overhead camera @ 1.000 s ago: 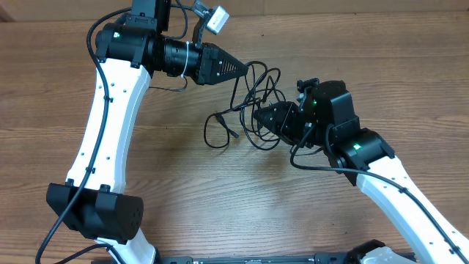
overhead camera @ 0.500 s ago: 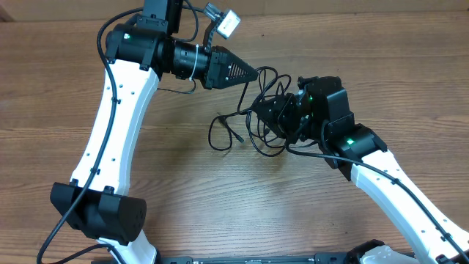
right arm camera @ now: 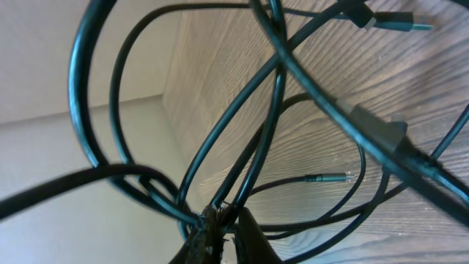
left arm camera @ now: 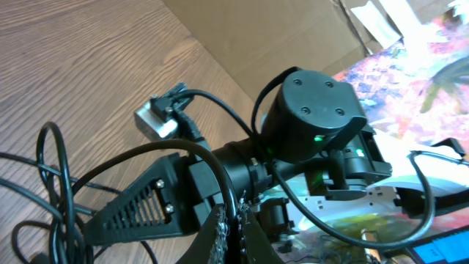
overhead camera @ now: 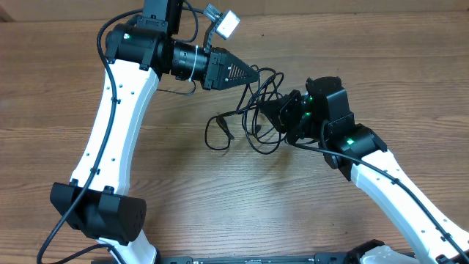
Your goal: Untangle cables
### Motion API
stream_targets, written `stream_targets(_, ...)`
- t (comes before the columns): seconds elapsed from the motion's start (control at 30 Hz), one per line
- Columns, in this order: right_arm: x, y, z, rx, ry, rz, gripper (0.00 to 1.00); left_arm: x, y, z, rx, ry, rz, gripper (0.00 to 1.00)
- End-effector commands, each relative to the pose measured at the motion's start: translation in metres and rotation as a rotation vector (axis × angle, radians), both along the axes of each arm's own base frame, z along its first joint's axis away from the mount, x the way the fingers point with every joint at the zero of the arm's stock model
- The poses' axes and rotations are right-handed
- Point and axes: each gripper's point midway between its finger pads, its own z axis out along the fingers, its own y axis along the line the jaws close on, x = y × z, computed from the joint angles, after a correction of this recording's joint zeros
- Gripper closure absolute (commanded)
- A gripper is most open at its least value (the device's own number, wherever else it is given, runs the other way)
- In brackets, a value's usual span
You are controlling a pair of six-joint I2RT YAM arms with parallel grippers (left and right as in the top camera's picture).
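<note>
Cables: my right hand, three o'clock of the tangle, has just pinched shut on strands; left hand at twelve stays clamped on them.

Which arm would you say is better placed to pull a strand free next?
Probably the right: the right fingers pinch strands in the middle of the cables and can draw back, while the left fingers anchor the tangle's upper edge.

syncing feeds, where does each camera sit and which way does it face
Overhead: above the wooden table, looking straight down; left arm, right arm and thin black cables show.
Left wrist: on the left arm, facing the right gripper; own fingertips at bottom.
Right wrist: looks past its own fingertips into the cables.
All three share the cables.
</note>
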Motion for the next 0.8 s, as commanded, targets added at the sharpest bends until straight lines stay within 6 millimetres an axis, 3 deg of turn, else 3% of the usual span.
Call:
stream_targets(0.0, 0.0, 0.0, 0.001, 0.041, 0.049, -0.051, 0.9, -0.013, -0.002, 0.026, -0.078, -0.05, -0.048, 0.96)
stream_targets(0.2, -0.002, 0.002, 0.002, 0.072, 0.082, -0.063, 0.81, -0.015, -0.005, 0.026, -0.079, -0.05, -0.055, 0.96)
stream_targets(0.33, 0.001, 0.0, 0.001, 0.067, 0.083, -0.082, 0.8, -0.022, -0.011, 0.029, -0.096, -0.044, -0.082, 0.96)
stream_targets(0.57, 0.001, -0.001, 0.0, 0.114, 0.147, -0.136, 0.87, -0.033, -0.023, 0.029, -0.1, -0.042, -0.124, 0.96)
stream_targets(0.63, 0.001, -0.001, 0.0, 0.117, 0.15, -0.14, 0.96, -0.034, -0.024, 0.031, -0.109, -0.039, -0.132, 0.96)
stream_targets(0.77, 0.0, -0.001, -0.001, 0.108, 0.147, -0.134, 0.96, -0.034, -0.024, 0.031, -0.108, -0.041, -0.13, 0.96)
